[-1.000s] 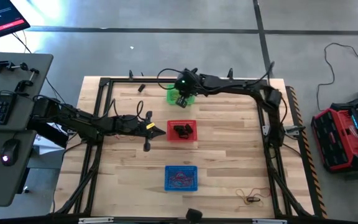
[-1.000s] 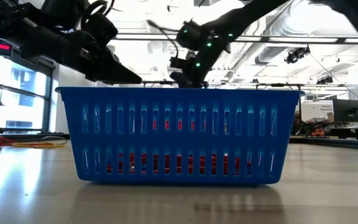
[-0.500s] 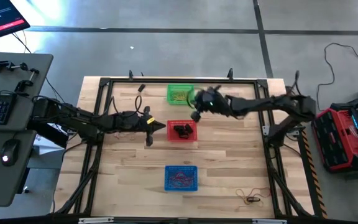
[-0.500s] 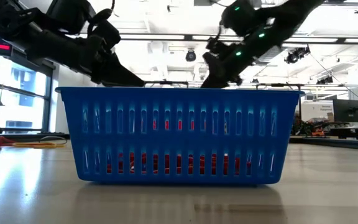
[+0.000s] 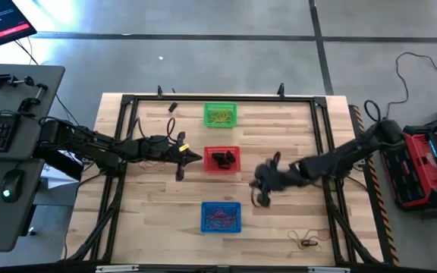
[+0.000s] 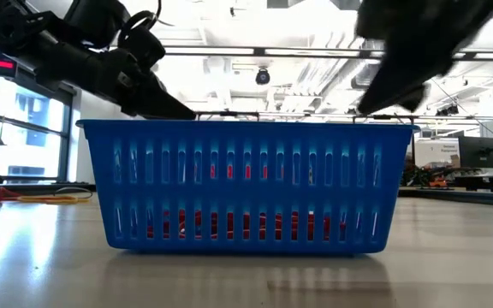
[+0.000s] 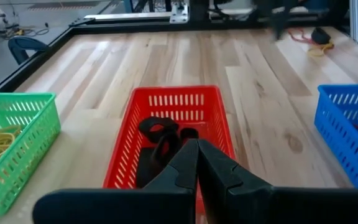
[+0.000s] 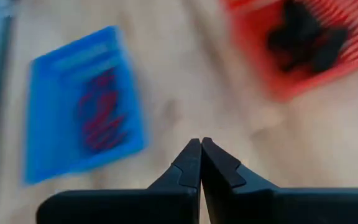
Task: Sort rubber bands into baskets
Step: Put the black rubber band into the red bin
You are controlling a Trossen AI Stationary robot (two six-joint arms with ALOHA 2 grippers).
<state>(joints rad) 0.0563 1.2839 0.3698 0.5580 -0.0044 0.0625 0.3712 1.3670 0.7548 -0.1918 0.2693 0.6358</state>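
Red basket (image 5: 222, 159) holds black rubber bands (image 5: 220, 159); right gripper (image 5: 262, 199) jaws closed, empty

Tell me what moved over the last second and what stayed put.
The right gripper swung from over the green basket, past the red basket, down to bare table right of the blue basket, its fingers shut and holding nothing visible. The left gripper stayed shut beside the red basket; all three baskets stayed where they were.

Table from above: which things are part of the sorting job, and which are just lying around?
Job: green basket with yellow bands, red basket with black bands, blue basket with red bands, loose rubber bands.
Lying about: small dark object near the table's far edge.
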